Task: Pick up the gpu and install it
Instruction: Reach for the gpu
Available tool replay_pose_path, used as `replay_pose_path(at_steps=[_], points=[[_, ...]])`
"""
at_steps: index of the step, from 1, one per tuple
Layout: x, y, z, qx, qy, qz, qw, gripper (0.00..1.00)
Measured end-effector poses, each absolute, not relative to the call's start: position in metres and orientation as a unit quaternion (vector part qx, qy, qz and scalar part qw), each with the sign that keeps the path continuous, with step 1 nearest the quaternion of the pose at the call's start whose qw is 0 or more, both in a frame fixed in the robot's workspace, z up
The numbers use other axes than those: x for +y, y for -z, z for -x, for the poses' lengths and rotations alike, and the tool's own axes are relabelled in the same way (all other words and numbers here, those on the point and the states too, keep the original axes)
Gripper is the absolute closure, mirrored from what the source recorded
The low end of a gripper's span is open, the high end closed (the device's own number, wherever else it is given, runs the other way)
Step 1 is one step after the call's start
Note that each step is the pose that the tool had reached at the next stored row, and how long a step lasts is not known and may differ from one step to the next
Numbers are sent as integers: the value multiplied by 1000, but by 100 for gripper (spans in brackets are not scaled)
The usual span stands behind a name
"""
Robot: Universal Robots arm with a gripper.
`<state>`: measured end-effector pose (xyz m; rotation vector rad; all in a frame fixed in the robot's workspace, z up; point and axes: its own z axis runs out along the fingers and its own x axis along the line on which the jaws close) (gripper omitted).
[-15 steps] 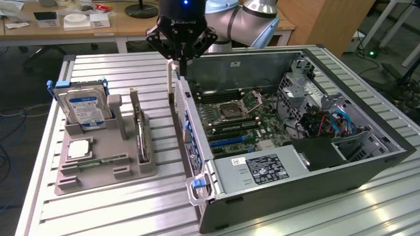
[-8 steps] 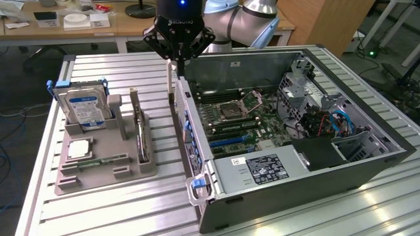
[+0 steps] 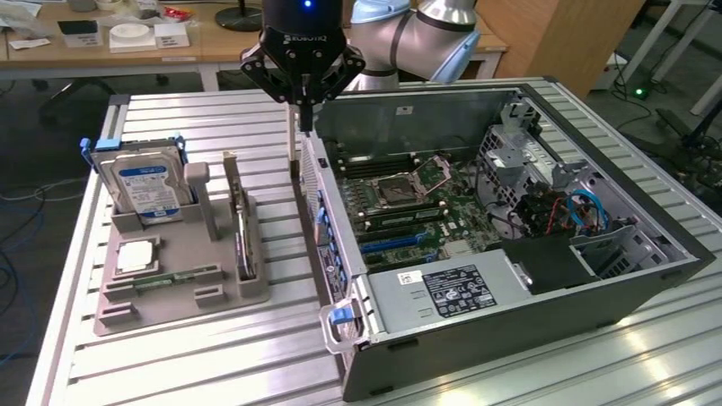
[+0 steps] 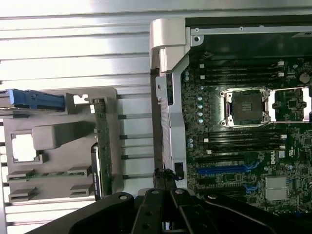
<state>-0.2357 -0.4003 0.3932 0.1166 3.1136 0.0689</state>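
The gpu (image 3: 239, 227) is a thin dark card standing on edge in a slot of the grey holder (image 3: 181, 292), on the exterior view's left. From the wrist it appears as a narrow green and black strip, gpu (image 4: 99, 146). My gripper (image 3: 304, 115) hangs between the holder and the open computer case (image 3: 451, 220), fingers pointing down and shut with nothing between them. In the wrist view the gripper (image 4: 164, 176) sits over the case's side wall, apart from the gpu. The motherboard (image 4: 243, 146) lies exposed inside the case.
A silver hard drive with a blue-white label (image 3: 141, 182) stands at the back of the holder. A small green memory stick (image 3: 175, 277) lies near its front. The case's power supply (image 3: 451, 292) and cables (image 3: 576, 211) fill its near and right parts. Slatted metal table (image 3: 226, 355) all around.
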Motion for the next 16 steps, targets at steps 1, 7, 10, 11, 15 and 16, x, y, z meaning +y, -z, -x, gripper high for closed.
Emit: replay_pose_path(at_steps=[1, 7, 10, 11, 15, 16], points=[[-400, -393, 236, 999, -22, -37, 12, 89], [-400, -393, 240, 999, -22, -37, 12, 89], [-400, -393, 243, 999, -22, -37, 12, 89], [-400, -393, 243, 999, -22, -37, 12, 89], [-400, -393, 246, 999, -22, -37, 12, 89], [-400, -393, 247, 999, -22, -37, 12, 89]])
